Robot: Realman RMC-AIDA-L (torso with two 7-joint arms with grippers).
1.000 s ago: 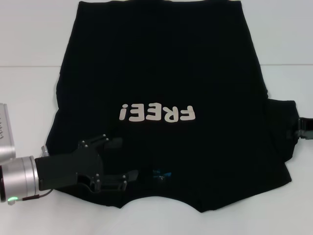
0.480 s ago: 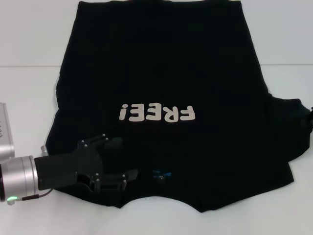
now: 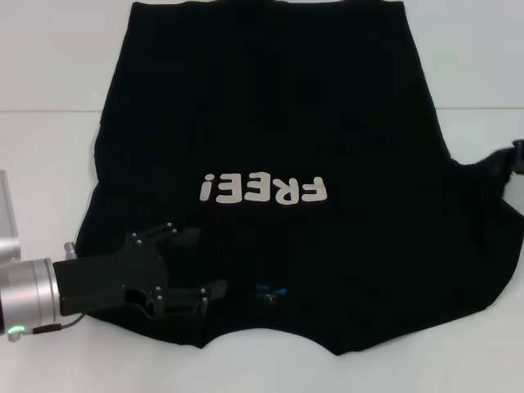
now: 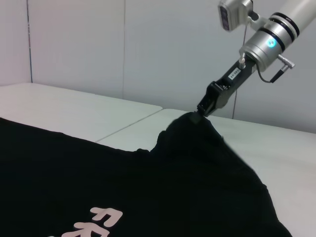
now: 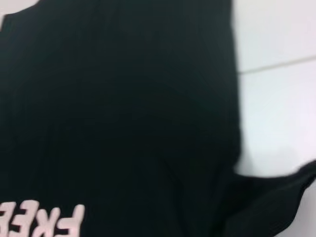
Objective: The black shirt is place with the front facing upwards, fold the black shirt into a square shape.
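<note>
Two grippers are on the shirt (image 3: 270,106) you see spread front-up on the white table (image 3: 49,65). Nearest you, the left gripper (image 3: 214,264) lies low over the shirt's near-left part, just beside the small blue label (image 3: 270,290); its fingers (image 3: 187,236) stand spread apart, one above the other in the head view, with black cloth between them. Beyond the gripper, the off-white lettering (image 3: 264,189) reads inverted from your side. Farther right, at the table's right edge, the right gripper (image 4: 196,118) pinches the sleeve (image 4: 190,133), its fingers pressed together on the cloth, raising it into a peak above the table while the rest lies flat. Farthest from you, the hem (image 3: 270,5) meets the top of the head view
</note>
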